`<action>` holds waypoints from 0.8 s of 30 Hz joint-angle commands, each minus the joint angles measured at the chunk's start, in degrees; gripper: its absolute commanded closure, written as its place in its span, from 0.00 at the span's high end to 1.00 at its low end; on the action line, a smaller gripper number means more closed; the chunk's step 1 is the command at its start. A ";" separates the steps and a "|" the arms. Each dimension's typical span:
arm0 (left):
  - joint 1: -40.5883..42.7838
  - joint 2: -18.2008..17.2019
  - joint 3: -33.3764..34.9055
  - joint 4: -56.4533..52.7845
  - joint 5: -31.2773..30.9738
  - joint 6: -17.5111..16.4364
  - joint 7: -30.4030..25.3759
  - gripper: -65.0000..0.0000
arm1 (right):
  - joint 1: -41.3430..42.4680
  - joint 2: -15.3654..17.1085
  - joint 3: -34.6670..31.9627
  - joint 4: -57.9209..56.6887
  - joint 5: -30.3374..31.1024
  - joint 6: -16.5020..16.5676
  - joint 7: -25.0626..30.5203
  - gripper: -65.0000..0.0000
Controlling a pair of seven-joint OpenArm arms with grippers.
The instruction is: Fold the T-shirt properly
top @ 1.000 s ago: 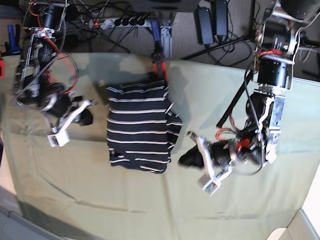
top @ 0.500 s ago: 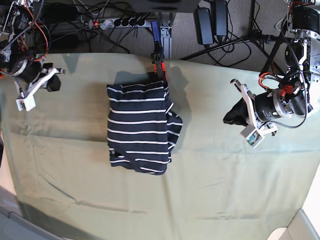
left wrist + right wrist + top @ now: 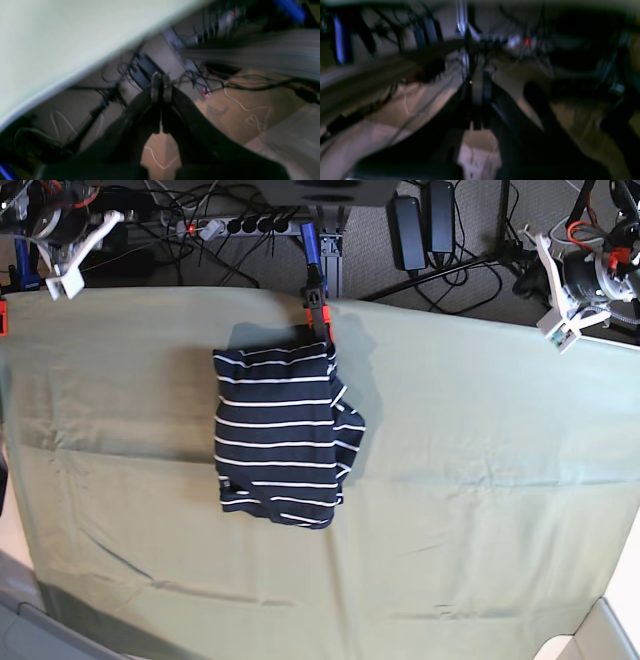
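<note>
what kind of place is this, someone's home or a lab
Most likely a robotics lab or workshop bench. A table under an olive-green cloth holds a folded striped T-shirt, and a power strip and tangled cables lie on the floor behind it.

Left claw (image 3: 160,82) closed, fingertips pressed together, nothing between them. In the base view it sits at the upper right of the frame (image 3: 565,320), arm pulled up to the far edge. Right claw (image 3: 478,86) also closed and empty, though its wrist view is blurry. In the base view it sits at the upper left corner (image 3: 62,275), with only its white tip and a bit of wiring in frame.
</note>
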 commanded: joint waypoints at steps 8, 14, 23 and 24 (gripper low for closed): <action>12.81 -0.74 -0.59 -1.84 -0.17 -0.11 -1.42 0.00 | -10.64 -0.85 0.46 0.52 0.35 3.50 0.48 0.00; 15.21 -0.20 -0.39 -11.41 1.70 1.33 -2.73 0.00 | -13.35 -2.58 0.46 -1.97 0.31 3.50 0.44 0.00; 15.02 -0.13 -0.15 -28.46 6.14 4.46 -5.64 0.00 | -12.94 -3.65 0.39 -17.51 -1.09 3.02 0.00 0.00; 14.82 -0.11 0.33 -29.94 6.95 4.74 -6.36 0.00 | -12.63 -3.65 0.33 -19.89 -1.99 3.02 0.02 0.00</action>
